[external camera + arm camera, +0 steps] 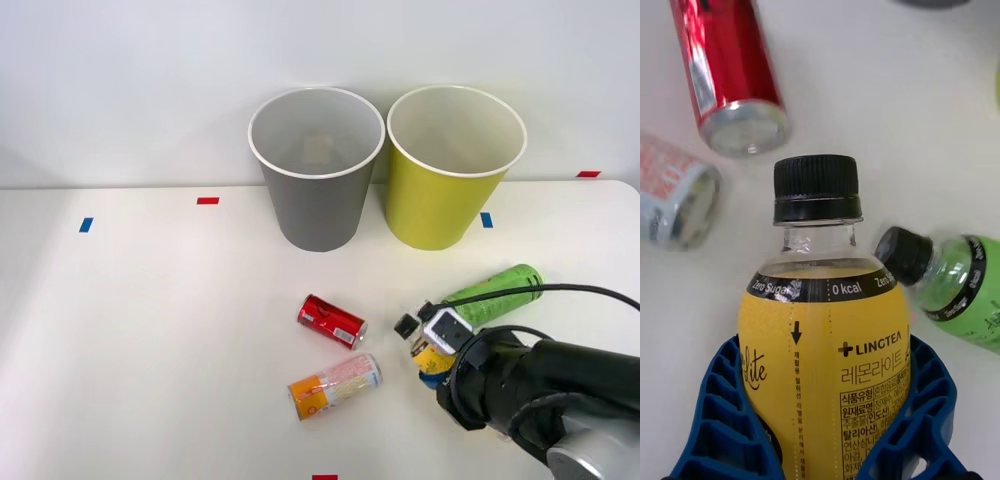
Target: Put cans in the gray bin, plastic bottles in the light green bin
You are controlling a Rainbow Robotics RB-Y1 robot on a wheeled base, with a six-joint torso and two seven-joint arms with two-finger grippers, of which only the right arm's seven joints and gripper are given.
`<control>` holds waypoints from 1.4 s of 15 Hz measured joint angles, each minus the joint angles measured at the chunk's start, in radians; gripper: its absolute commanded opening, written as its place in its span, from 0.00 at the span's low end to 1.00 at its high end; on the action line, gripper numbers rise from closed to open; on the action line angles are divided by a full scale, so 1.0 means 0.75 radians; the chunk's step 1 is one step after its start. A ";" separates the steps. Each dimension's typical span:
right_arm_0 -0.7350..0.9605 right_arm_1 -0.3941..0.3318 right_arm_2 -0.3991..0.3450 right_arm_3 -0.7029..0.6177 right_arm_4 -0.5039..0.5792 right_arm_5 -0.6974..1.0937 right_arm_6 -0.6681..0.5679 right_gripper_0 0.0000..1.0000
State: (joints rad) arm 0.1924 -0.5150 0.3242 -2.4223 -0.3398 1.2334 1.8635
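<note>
We see the claw (824, 442) pinching the yellow bottle (824, 330); green bottle (955, 281) just beside it, red can (730, 71) ahead on tabletop (902, 112).

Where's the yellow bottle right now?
In the wrist view the yellow bottle sits between the right tool's blue fingers, black cap beside the green bottle's cap, near the red can.

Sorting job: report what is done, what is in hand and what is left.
Nothing looks sorted yet: what shows of the insides of the gray bin and the light green bin is bare. In hand: the right gripper has its blue fingers around the yellow-label bottle. Left on the table: the green bottle, the red can and the orange can.
</note>
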 measured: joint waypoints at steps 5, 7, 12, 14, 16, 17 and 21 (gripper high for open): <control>0.078 0.081 -0.157 -0.115 -0.214 -0.136 0.137 0.00; 0.086 0.137 -0.209 -0.116 -0.343 -0.222 0.236 0.00; 0.085 0.325 -0.327 -0.116 -0.654 -0.435 0.343 0.00; 0.051 0.389 -0.332 -0.116 -0.672 -0.511 0.355 0.00; -0.007 0.475 -0.355 -0.116 -0.674 -0.528 0.349 0.00; -0.037 0.521 -0.369 -0.115 -0.675 -0.529 0.345 0.00; -0.186 0.645 -0.428 -0.061 -0.681 -0.530 0.328 0.00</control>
State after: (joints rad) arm 0.0529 -0.0312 0.0032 -2.4680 -0.8504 0.8358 2.1094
